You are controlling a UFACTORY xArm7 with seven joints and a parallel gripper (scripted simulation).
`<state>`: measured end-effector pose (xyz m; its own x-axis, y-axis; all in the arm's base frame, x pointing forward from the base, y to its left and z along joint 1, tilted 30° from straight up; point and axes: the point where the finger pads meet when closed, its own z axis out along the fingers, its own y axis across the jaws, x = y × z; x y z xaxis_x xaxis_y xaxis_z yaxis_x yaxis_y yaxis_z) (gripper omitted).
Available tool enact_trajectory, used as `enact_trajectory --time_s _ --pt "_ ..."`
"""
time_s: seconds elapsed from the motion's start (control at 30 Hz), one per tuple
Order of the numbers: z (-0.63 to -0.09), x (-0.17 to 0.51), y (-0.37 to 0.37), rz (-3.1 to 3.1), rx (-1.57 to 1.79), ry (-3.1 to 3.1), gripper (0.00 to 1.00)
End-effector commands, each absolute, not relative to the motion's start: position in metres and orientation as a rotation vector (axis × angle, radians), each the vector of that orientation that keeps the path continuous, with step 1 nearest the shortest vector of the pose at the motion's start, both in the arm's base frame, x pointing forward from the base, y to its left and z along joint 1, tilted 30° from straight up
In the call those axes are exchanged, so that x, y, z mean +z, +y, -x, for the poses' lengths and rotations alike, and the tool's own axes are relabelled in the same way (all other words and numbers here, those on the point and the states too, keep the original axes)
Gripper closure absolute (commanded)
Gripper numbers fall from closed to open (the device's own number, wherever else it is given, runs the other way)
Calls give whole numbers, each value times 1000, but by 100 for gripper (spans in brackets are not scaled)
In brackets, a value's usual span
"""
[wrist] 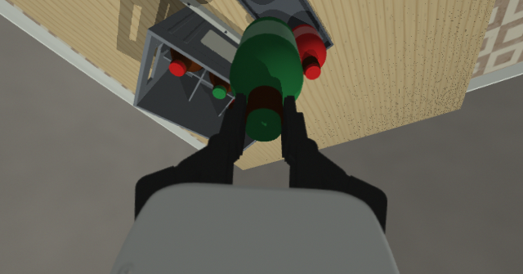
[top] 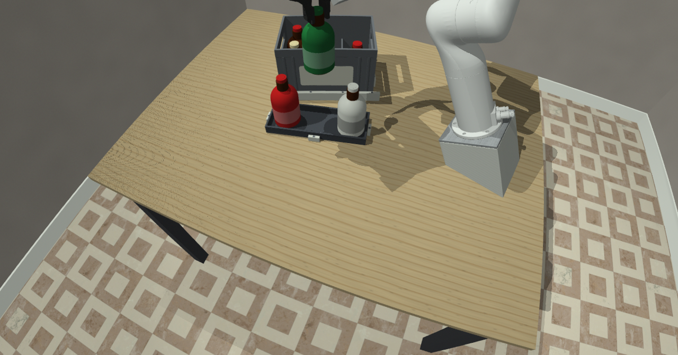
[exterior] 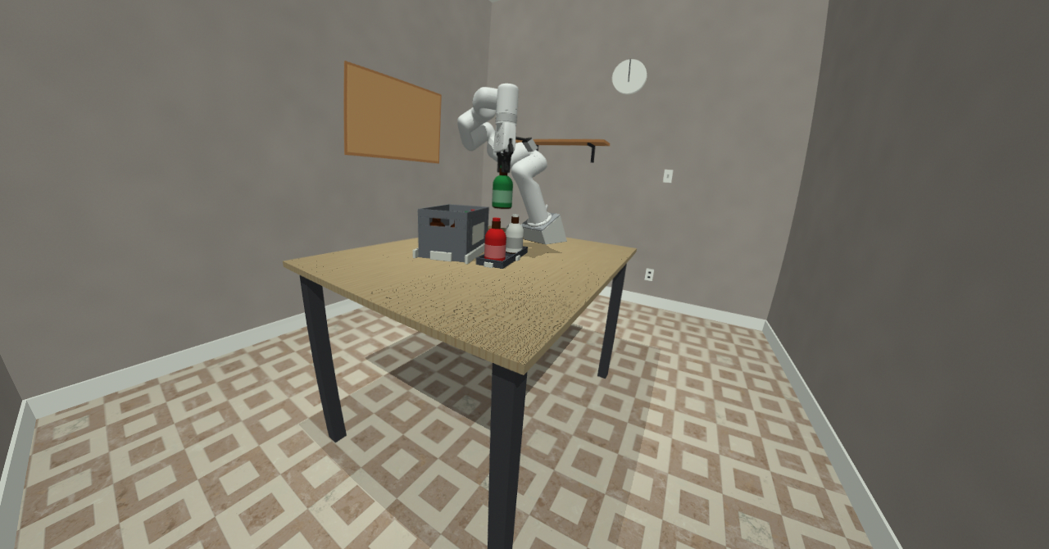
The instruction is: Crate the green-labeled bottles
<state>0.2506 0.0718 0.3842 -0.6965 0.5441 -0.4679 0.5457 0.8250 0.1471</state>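
Green glass bottle [top: 318,44] hangs upright by its brown neck, pinched in the black gripper [top: 316,7], above the tray, beside the dark grey slatted crate [top: 361,59] at twelve o'clock. Lowering into a free cell and releasing remain; red bottle [top: 284,103] and white bottle [top: 351,111] stand on the tray [top: 315,134].

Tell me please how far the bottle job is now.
Done: the green bottle is lifted off the tray. In hand: the gripper grips its neck, bottle hanging upright in the air. Left: lower it into a free cell of the crate and release. The red bottle and white bottle stand on the tray.
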Motion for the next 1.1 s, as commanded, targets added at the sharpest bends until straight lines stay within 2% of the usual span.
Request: enact_trajectory --time_s 0.0,1.07 --pt "-250 386 68 -803 0 2501 100" --pt "-244 392 18 -803 0 2501 100"
